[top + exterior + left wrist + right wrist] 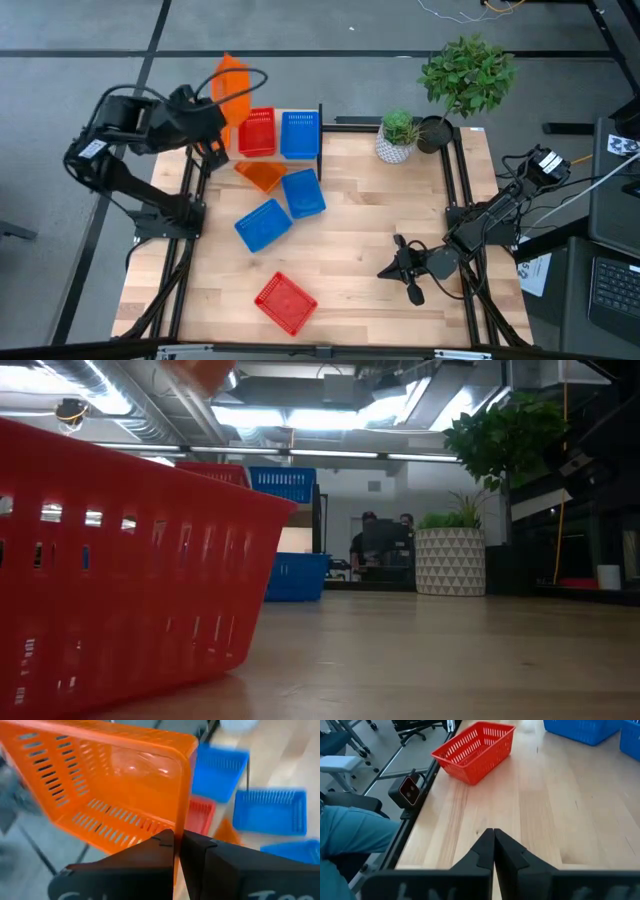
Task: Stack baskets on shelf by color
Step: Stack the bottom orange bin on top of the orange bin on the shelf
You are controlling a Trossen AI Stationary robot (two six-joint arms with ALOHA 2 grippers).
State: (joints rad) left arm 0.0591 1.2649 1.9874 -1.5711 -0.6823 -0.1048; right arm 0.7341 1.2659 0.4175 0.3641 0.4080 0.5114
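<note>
Seven baskets are what we count from above: an orange basket (233, 88) held in the air by the left gripper (212, 118), a second orange one (261, 175) lying on the table just under it, a red basket (257, 132) and a blue basket (299, 134) side by side on the shelf (320, 130), two more blue baskets (303, 192) and (263, 224) loose in the middle, and one red basket (285, 302) near the front edge. The held basket hangs tilted, beside the red one on the shelf, and the left arm is far nearer the shelf than the right gripper (403, 268), which rests low at the right side. At table height we see mostly the near red basket (120, 560), with blue baskets behind and an orange corner (197, 372) overhead. From the left wrist, the fingers (162, 851) are pinched tight on the orange basket's rim (181, 815), its long side running across the gripper; we judge it wants levelling before it goes down. From the right wrist, the fingers (489, 851) are pressed together on nothing, pointing toward the front red basket (475, 751).
</note>
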